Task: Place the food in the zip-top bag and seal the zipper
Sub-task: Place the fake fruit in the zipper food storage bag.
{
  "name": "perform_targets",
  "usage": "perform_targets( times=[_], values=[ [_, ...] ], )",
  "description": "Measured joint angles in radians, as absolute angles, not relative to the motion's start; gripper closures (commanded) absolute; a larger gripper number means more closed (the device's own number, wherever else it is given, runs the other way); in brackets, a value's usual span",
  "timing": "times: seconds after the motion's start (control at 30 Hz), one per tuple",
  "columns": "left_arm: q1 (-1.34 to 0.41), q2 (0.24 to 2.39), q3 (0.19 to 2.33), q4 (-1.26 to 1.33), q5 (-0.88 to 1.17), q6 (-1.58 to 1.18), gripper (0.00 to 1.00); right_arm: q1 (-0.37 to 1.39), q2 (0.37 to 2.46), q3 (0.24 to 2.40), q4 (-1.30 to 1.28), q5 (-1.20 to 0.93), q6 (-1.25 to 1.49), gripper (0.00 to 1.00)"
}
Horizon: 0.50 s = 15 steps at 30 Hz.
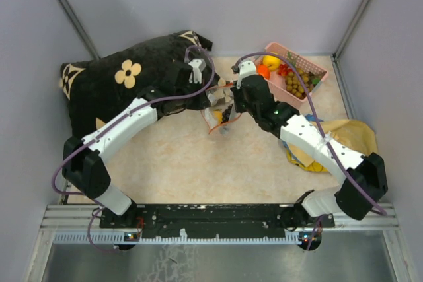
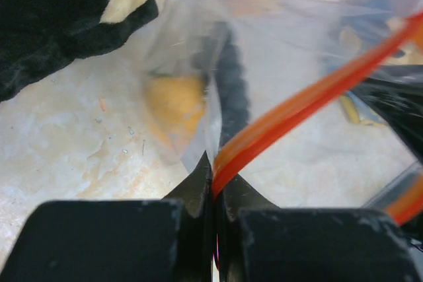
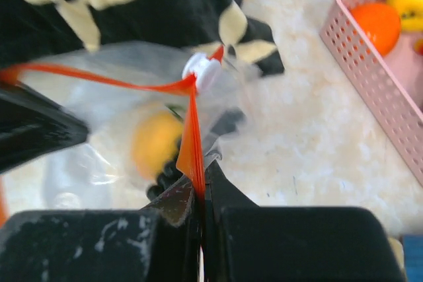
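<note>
The zip-top bag (image 1: 217,121) hangs between my two grippers at the middle of the table. Through its clear plastic (image 2: 277,51) I see a yellow fruit (image 2: 175,102) inside. In the right wrist view the same fruit (image 3: 153,140) lies beside some dark balls (image 3: 162,179). My left gripper (image 2: 213,163) is shut on the orange-red zipper (image 2: 297,107) at one end. My right gripper (image 3: 201,183) is shut on the zipper's other end (image 3: 192,143), just below the white slider (image 3: 202,70). More food lies in the pink basket: orange fruit (image 3: 377,24), yellow fruit (image 1: 271,63), tan balls (image 1: 294,82).
A black cushion with cream flowers (image 1: 125,77) fills the back left, close to the bag. The pink basket (image 1: 318,69) stands at the back right. A yellow-and-blue cloth (image 1: 344,137) lies under the right arm. Grey walls close off three sides.
</note>
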State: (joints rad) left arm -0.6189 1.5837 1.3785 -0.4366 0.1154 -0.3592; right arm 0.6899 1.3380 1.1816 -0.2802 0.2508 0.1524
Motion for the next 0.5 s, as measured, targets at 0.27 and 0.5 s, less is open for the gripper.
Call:
perform_targets(
  times=[0.27,0.5],
  values=[
    [-0.619,1.582,1.427,-0.487,0.158,-0.358,1.00,0.677,1.378,1.151,-0.284,0.291,0.158,0.93],
    [-0.614,1.584,1.431,-0.552,0.126,-0.363,1.00,0.677,1.389,1.161,-0.279,0.258,0.160,0.75]
  ],
)
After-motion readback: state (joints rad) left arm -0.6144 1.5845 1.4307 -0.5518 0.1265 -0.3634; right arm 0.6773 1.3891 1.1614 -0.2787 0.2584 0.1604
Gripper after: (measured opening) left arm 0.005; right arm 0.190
